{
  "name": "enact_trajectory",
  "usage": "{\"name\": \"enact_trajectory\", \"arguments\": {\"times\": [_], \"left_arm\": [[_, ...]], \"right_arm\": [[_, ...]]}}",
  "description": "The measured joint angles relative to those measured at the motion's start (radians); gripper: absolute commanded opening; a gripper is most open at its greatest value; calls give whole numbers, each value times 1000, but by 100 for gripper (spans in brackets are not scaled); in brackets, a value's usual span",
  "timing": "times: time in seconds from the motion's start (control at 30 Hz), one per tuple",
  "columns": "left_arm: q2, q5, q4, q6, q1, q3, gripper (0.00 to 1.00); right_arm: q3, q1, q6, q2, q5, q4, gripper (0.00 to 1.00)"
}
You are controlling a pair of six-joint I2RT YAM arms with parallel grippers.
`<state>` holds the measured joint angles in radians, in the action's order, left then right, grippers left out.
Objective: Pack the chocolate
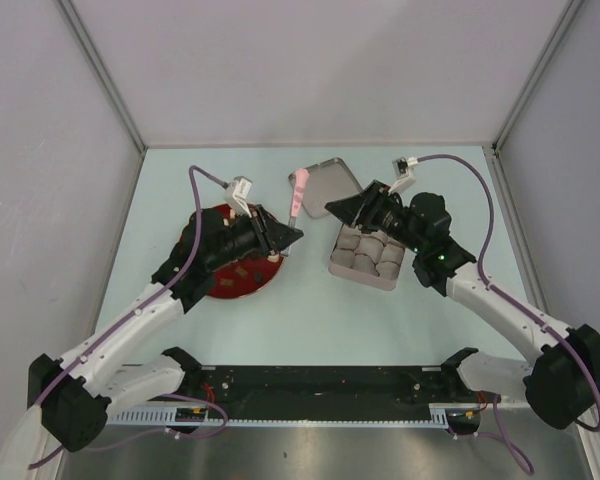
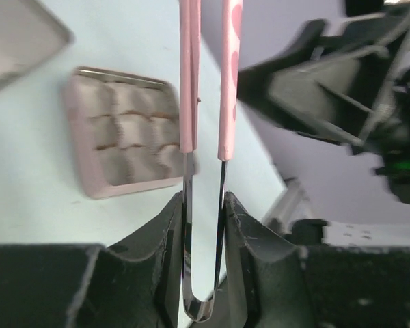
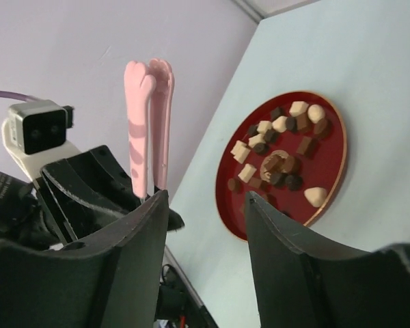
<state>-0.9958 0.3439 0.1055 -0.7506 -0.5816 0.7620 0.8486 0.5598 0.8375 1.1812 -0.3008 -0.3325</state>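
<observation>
Small dark brown and cream-white chocolate pieces (image 3: 281,152) lie on a red plate (image 3: 333,167), which also shows in the top view (image 1: 232,287), partly under my left arm. My left gripper (image 1: 285,237) (image 2: 203,201) is shut on pink-tipped metal tongs (image 2: 206,102), held in the air between the plate and the square metal tin (image 1: 370,258) (image 2: 126,140). The tong tips (image 1: 298,190) point away from me and hold nothing that I can see. My right gripper (image 1: 336,208) (image 3: 205,205) is open and empty, above the tin's left edge, facing the tongs (image 3: 149,116).
The tin holds crinkled paper cups. Its lid (image 1: 325,183) (image 2: 17,41) lies flat behind it. Grey walls close in the table on the left, the back and the right. The two grippers are close together over the middle of the table.
</observation>
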Motion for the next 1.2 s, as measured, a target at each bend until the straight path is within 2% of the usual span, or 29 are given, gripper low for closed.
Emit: {"name": "enact_trajectory", "arguments": {"times": [0.13, 0.17, 0.23, 0.57, 0.93, 1.2], "left_arm": [[24, -116, -169, 136, 2, 52, 4], [35, -147, -202, 166, 2, 55, 6], [60, -212, -274, 224, 2, 58, 18], [104, -493, -562, 413, 13, 104, 23], [62, -548, -716, 429, 39, 104, 24], [4, -546, -765, 425, 63, 104, 26]], "right_arm": [[0, -5, -71, -65, 47, 100, 55], [0, -6, -85, -77, 57, 121, 56], [0, -6, -121, -107, 85, 179, 56], [0, -60, -267, -266, 233, 476, 60], [-1, -279, -396, -491, 402, 776, 74], [-1, -327, -485, -546, 533, 919, 78]]}}
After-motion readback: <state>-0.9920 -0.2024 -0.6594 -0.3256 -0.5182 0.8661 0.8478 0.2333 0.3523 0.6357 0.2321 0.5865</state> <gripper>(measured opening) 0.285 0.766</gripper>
